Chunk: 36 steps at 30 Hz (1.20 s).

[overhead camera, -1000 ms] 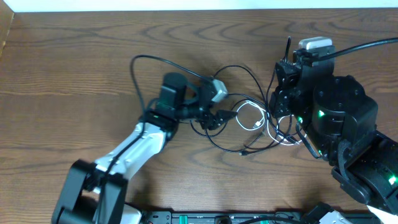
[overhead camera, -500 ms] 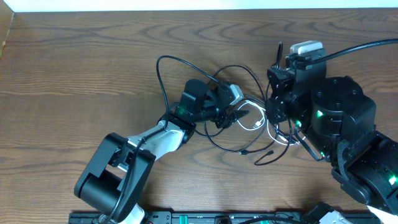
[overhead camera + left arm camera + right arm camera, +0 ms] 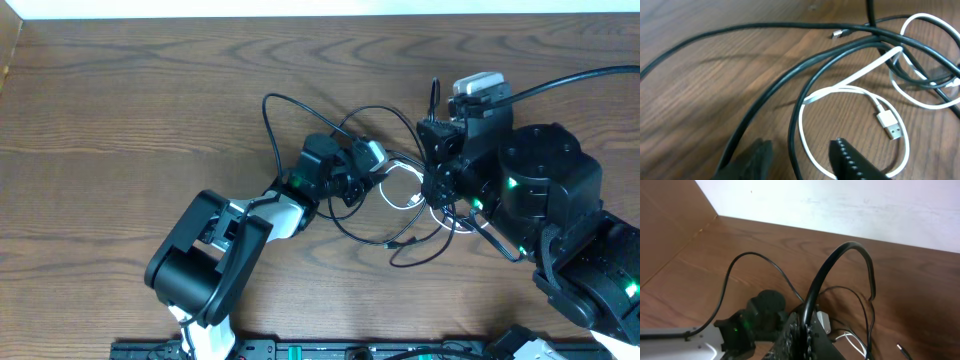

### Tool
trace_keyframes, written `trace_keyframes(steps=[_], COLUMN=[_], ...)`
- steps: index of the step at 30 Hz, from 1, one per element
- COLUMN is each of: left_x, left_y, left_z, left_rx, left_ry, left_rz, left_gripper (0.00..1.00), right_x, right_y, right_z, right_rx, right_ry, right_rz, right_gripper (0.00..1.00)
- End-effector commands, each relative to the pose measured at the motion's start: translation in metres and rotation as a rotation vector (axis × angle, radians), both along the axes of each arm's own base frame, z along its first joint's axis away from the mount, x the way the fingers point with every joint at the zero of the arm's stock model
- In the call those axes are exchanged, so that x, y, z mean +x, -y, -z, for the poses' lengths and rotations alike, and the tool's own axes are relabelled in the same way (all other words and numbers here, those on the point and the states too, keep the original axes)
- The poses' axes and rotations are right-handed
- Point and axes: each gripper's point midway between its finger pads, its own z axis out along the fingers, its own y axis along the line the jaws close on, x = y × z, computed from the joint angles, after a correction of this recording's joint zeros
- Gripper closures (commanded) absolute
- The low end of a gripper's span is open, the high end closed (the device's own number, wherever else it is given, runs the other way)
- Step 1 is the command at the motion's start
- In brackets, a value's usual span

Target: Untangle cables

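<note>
The cables point(image 3: 405, 200) lie tangled on the wooden table between my two arms: several thin black cords and one white one point(image 3: 402, 185). In the left wrist view the white cable point(image 3: 850, 90) loops across the wood and ends in a USB plug point(image 3: 890, 125), with black cables point(image 3: 785, 85) crossing it. My left gripper point(image 3: 800, 160) is open, low over the table, with a black strand and the white loop between its fingers; it also shows in the overhead view point(image 3: 352, 183). My right gripper point(image 3: 802, 335) is shut on a black cable point(image 3: 840, 255) that arcs upward; it also shows in the overhead view point(image 3: 432, 170).
A black cable loop point(image 3: 270, 120) reaches out to the left of the tangle. A loose plug end point(image 3: 902, 350) lies on the wood at the right. A pale wall point(image 3: 840, 205) borders the table's far edge. The right arm's bulky body point(image 3: 545, 190) stands just right of the tangle.
My left arm has swung right and forward, bringing its gripper into the tangle. The black loop on the left has shifted right. My right gripper has moved a little left with its cable.
</note>
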Motion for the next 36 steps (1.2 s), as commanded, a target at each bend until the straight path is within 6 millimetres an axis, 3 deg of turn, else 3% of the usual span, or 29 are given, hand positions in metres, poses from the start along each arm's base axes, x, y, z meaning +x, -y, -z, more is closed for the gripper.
trace_keyframes(steps=[1,3,7,11,15,18,20,22,26,28,31,33,36], left_x=[0.005,0.005,0.008,0.036,0.080,0.108,0.118,0.119,0.094,0.078,0.060,0.048,0.039], left_y=[0.002,0.002,0.001,-0.017,-0.062,-0.111,-0.141,-0.153,-0.132,-0.116,-0.093,-0.077,-0.060], left_z=[-0.001,-0.001,-0.004,-0.013,-0.035,-0.057,-0.064,-0.069,-0.078,-0.080,-0.076,-0.068,-0.051], left_rx=[0.005,0.004,-0.003,0.005,-0.045,-0.145,-0.202,-0.255,-0.352,-0.376,-0.379,-0.363,-0.309], left_ry=[0.027,0.029,0.045,0.102,0.146,0.127,0.091,0.051,-0.041,-0.080,-0.136,-0.183,-0.239], left_rz=[0.001,0.001,-0.007,-0.144,-0.392,-0.554,-0.642,-0.627,-0.361,-0.252,-0.160,-0.132,-0.156], left_gripper=[0.73,0.92,0.93,0.93,0.93,0.93,0.93,0.93,0.91,0.83,0.63,0.51,0.48], right_x=[-0.004,-0.004,-0.005,-0.005,-0.004,-0.004,-0.004,-0.003,-0.003,-0.003,-0.003,-0.003,-0.003], right_y=[0.001,0.001,0.002,0.006,0.017,0.023,0.024,0.025,0.025,0.025,0.025,0.025,0.026], right_z=[-0.002,-0.001,0.001,0.005,0.014,0.017,0.018,0.017,0.017,0.017,0.018,0.018,0.019], right_rx=[-0.007,-0.009,-0.015,-0.033,-0.080,-0.102,-0.106,-0.107,-0.108,-0.108,-0.110,-0.114,-0.116], right_ry=[0.005,0.002,-0.005,-0.015,-0.033,-0.042,-0.041,-0.037,-0.036,-0.036,-0.038,-0.038,-0.041], right_rz=[-0.017,-0.017,-0.017,0.000,0.049,0.070,0.075,0.083,0.085,0.084,0.084,0.082,0.082], right_gripper=[0.99,0.98,0.99,0.99,0.98,0.98,0.99,0.99,0.97,0.86,0.54,0.41,0.36])
